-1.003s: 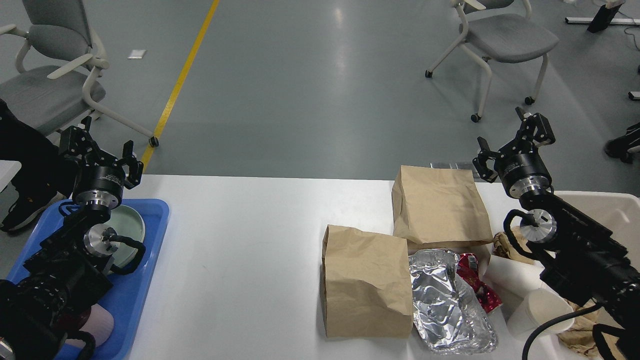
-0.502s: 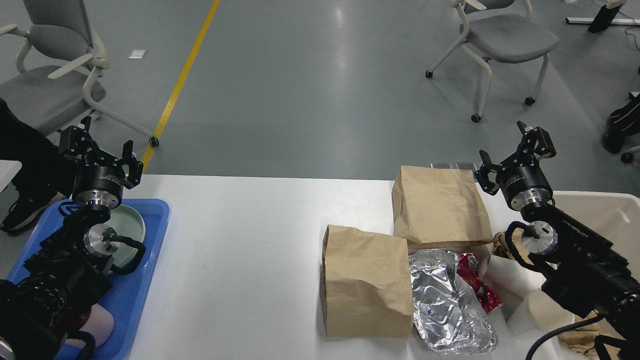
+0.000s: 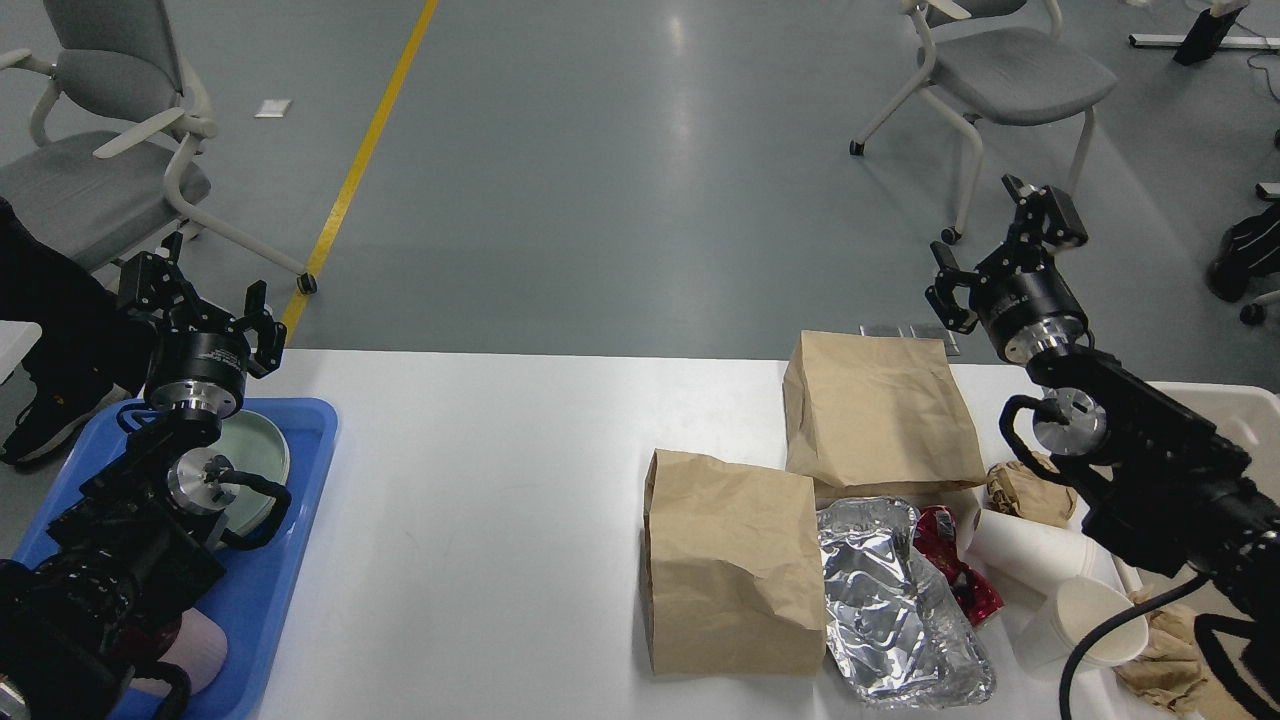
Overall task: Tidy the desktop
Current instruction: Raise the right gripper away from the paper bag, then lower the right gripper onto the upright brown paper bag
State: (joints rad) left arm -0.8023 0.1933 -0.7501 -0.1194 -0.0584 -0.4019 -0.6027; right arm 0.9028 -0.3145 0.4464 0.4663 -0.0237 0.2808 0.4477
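Head view. The large white matte desktop (image 3: pixel 480 500) fills the lower frame. At its right end lie two brown paper bags (image 3: pixel 735 560), a crumpled silver foil tray (image 3: pixel 895 610), a red wrapper (image 3: pixel 950 560) and white paper cups (image 3: pixel 1085 620) — crowded together, several touching. The right gripper (image 3: pixel 1000 250) hangs above the far edge with fingers spread, empty; the left gripper (image 3: pixel 195 300), also spread and empty, hangs over the blue plastic tray (image 3: pixel 300 520). Likely risk: a descending right arm could topple the cups or push a bag off the edge. No legible writing.
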